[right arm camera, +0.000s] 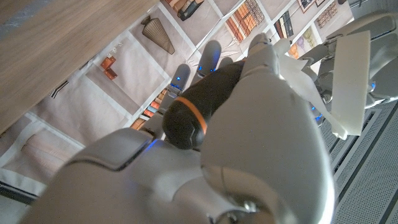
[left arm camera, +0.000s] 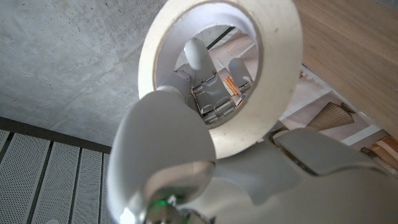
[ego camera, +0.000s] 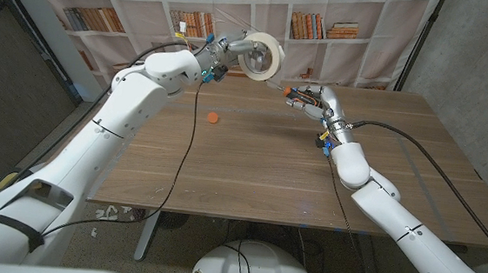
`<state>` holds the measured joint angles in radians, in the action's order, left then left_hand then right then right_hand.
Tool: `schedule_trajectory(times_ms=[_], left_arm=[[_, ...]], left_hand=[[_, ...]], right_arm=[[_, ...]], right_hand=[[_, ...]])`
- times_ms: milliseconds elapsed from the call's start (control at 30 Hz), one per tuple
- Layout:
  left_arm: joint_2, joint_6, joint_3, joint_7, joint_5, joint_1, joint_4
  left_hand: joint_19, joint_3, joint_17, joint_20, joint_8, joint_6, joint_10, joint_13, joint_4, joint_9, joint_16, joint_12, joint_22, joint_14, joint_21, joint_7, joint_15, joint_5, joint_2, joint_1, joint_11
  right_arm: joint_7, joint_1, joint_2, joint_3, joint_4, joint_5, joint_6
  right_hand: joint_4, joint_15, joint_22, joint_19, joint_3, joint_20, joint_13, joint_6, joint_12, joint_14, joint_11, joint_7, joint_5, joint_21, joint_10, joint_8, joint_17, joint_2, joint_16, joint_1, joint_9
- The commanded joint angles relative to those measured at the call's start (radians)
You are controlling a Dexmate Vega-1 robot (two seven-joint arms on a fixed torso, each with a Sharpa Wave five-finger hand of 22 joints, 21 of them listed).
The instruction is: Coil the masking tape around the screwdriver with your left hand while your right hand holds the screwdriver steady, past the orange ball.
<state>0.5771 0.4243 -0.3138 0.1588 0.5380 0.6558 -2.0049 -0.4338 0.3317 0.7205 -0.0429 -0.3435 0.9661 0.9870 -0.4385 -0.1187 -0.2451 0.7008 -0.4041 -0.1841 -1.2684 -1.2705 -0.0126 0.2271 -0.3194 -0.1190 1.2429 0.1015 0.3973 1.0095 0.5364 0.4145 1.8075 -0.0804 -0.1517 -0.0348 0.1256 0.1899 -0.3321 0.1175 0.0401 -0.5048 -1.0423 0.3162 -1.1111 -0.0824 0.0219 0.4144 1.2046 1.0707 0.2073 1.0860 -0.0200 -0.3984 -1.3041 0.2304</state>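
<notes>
The left robot hand (ego camera: 222, 56) holds the masking tape roll (ego camera: 261, 56) raised above the table's far edge; the right robot hand (ego camera: 310, 100) grips the screwdriver (right arm camera: 189, 118). A strip already joins them, so coiling seems underway. The orange ball (ego camera: 214, 117) lies on the table (ego camera: 250, 172).

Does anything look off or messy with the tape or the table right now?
Only the tape strand: the right wrist view shows a crumpled, twisted strip between the roll of masking tape and the screwdriver, not a flat band. The orange ball sits undisturbed on the table.
</notes>
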Motion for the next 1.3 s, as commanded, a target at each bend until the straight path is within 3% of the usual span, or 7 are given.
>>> schedule_trajectory(times_ms=[33,667,967,1133,1300], left_arm=[[0.042,0.024,0.020,0.042,0.085,0.041,-0.019],[0.102,0.078,0.020,-0.010,0.098,0.096,-0.025],[0.148,0.139,0.010,-0.128,-0.015,0.113,-0.086],[0.143,0.175,0.017,-0.147,-0.024,0.110,-0.076],[0.137,0.211,0.015,-0.138,-0.016,0.096,-0.052]], left_hand=[[-0.006,-0.005,0.006,-0.012,0.001,0.004,0.034,-0.073,-0.001,-0.005,-0.002,-0.005,-0.002,-0.009,0.002,-0.007,0.000,-0.001,-0.002,0.009,0.024],[-0.006,-0.008,0.010,-0.009,0.006,0.007,0.039,-0.076,-0.003,-0.006,-0.008,0.001,-0.002,-0.014,0.000,-0.011,0.000,0.004,-0.004,0.013,0.022],[-0.008,-0.010,0.011,-0.006,0.008,0.010,0.041,-0.075,-0.005,-0.007,-0.014,0.007,-0.002,-0.015,-0.002,-0.012,0.001,0.007,-0.005,0.018,0.021],[-0.008,-0.011,0.011,-0.005,0.010,0.011,0.043,-0.071,-0.006,-0.008,-0.017,0.012,-0.002,-0.016,-0.003,-0.010,0.001,0.009,-0.005,0.020,0.020],[-0.009,-0.012,0.012,-0.005,0.011,0.012,0.043,-0.070,-0.006,-0.008,-0.018,0.015,-0.002,-0.017,-0.003,-0.010,0.001,0.010,-0.006,0.020,0.020]], right_arm=[[0.119,-0.013,-0.065,0.008,-0.043,-0.075,0.002],[0.254,-0.011,-0.129,0.003,-0.082,-0.155,-0.020],[0.248,-0.003,-0.104,0.005,-0.043,-0.213,0.039],[0.232,-0.002,-0.083,0.011,-0.016,-0.253,0.085],[0.244,-0.002,-0.088,0.011,-0.023,-0.255,0.074]], right_hand=[[0.003,0.103,0.002,0.005,0.007,0.155,-0.004,-0.066,-0.002,-0.094,-0.003,0.059,0.007,0.006,0.013,0.007,0.003,0.180,0.006,-0.179,0.003],[0.006,0.103,0.002,0.007,0.012,0.156,-0.005,-0.066,-0.005,-0.097,-0.002,0.058,0.009,0.011,0.014,0.006,0.004,0.181,0.010,-0.182,0.003],[0.008,0.102,0.002,0.008,0.015,0.156,-0.006,-0.066,-0.007,-0.098,-0.004,0.059,0.010,0.013,0.014,0.006,0.004,0.182,0.013,-0.183,0.003],[0.010,0.103,0.002,0.008,0.016,0.156,-0.005,-0.067,-0.009,-0.100,-0.002,0.060,0.010,0.015,0.014,0.006,0.004,0.183,0.014,-0.184,0.003],[0.011,0.102,0.002,0.009,0.018,0.155,-0.007,-0.066,-0.010,-0.101,-0.005,0.059,0.010,0.017,0.013,0.006,0.004,0.183,0.016,-0.185,0.003]])
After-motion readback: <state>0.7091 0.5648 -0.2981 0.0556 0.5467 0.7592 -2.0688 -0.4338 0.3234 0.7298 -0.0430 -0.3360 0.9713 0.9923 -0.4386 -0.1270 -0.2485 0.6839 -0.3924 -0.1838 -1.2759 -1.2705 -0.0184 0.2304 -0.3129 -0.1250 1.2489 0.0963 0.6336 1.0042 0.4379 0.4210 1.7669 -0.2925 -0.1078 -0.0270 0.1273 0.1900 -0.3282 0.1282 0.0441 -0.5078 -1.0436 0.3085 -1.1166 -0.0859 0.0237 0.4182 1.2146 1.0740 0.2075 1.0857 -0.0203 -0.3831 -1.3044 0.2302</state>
